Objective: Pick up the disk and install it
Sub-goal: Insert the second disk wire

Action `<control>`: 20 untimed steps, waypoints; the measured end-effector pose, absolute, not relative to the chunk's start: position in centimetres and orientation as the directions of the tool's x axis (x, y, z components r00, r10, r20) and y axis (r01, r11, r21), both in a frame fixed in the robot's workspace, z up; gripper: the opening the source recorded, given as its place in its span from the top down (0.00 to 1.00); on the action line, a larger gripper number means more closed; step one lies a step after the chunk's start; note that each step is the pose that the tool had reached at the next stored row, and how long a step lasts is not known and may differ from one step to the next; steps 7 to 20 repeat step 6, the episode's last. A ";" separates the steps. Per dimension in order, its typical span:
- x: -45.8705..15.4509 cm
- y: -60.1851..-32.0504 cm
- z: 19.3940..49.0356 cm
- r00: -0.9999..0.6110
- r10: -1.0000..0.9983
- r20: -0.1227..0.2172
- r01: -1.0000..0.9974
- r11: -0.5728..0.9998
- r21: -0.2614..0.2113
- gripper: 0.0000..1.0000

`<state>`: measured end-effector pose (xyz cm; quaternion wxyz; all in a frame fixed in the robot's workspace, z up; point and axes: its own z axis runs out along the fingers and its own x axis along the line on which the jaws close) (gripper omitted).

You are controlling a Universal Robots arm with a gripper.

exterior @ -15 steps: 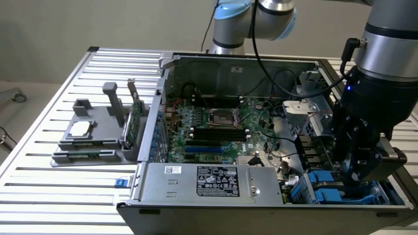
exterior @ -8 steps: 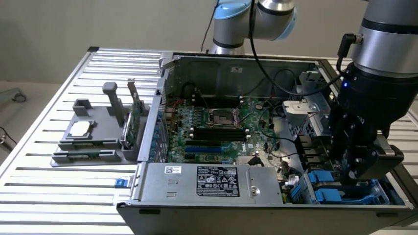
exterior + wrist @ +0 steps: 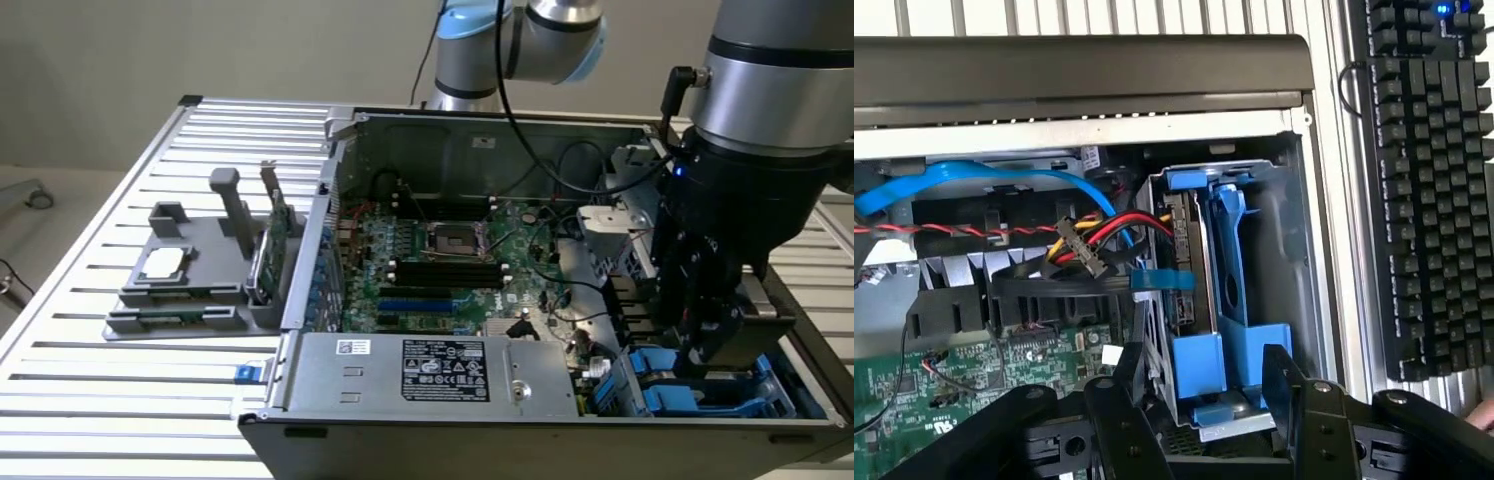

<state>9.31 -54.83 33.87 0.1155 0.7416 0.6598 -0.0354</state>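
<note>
Sitting in its bay, disk [image 3: 1199, 300] lies between open tool [image 3: 1204, 400] fingers.

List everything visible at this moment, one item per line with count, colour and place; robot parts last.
computer case: one, grey metal, open, on the slatted table.
slatted table: one, silver, under everything.
motherboard: one, green, on the case floor.
power supply: one, silver with black label, at the case's near edge.
disk: one, dark body in a blue carrier frame, upright in the case's drive bay, between the open fingers.
cables: several, red, yellow, black and blue, beside the bay.
grey tray: one, on the exterior view's left, holding a silver chip and an upright green card.
keyboard: one, black, outside the case.
gripper: one, black, open, over the drive bay.
</note>
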 end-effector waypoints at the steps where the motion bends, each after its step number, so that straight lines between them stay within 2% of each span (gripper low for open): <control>1: 9.3 -54.8 33.9 0.127 0.971 -0.205 0.987 -0.103 0.125 0.40; 20: 9.3 -54.8 33.9 0.127 0.971 -0.205 0.987 -0.103 0.125 0.40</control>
